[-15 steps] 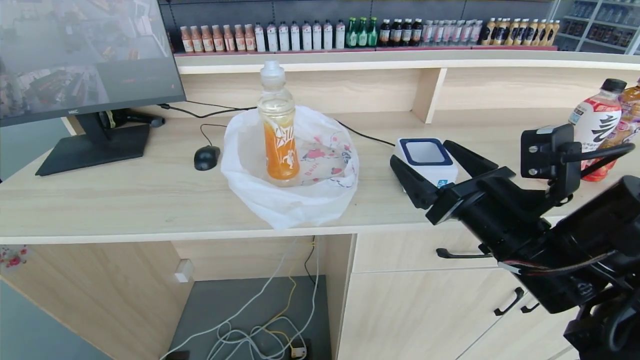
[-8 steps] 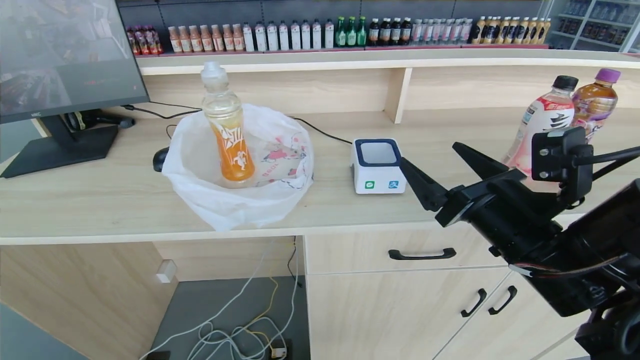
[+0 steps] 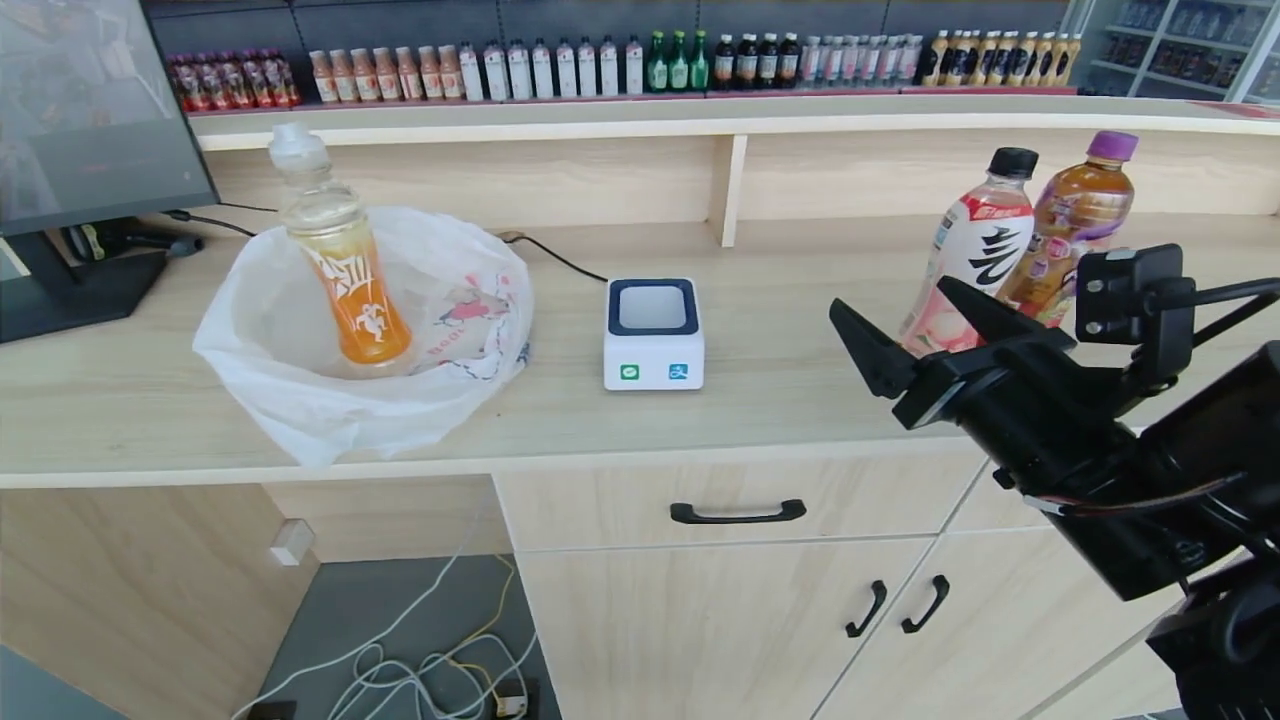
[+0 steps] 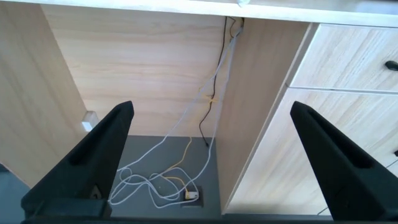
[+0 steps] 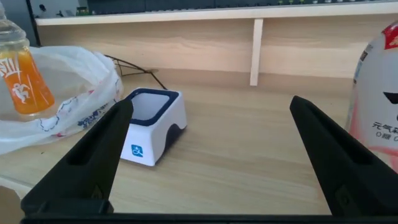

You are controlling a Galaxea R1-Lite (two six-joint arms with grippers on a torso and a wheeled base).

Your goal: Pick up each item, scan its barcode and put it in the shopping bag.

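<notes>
An orange drink bottle (image 3: 340, 265) stands upright inside the white shopping bag (image 3: 300, 385) at the counter's left; it is also in the right wrist view (image 5: 22, 71). The white barcode scanner (image 3: 652, 333) with a dark-rimmed window sits mid-counter. At the right stand a white-labelled bottle with a black cap (image 3: 975, 250) and a brown bottle with a purple cap (image 3: 1075, 215). My right gripper (image 3: 915, 330) hangs open over the counter's front edge, just left of and in front of the white-labelled bottle, nothing between its fingers. My left gripper (image 4: 211, 162) is open, low in front of the counter's open bay.
A monitor (image 3: 90, 110) on a black stand occupies the far left. A black cable (image 3: 560, 260) runs behind the bag. An upright divider (image 3: 733, 190) splits the raised back shelf. Drawers and cabinet doors with black handles (image 3: 738, 515) sit under the counter; loose cables (image 4: 180, 180) lie on the floor.
I have moved sideways to the right, so bag, scanner and monitor slid left in the picture and the two right-hand bottles came fully into view. My right gripper is open throughout and now reaches close to the white-labelled bottle.
</notes>
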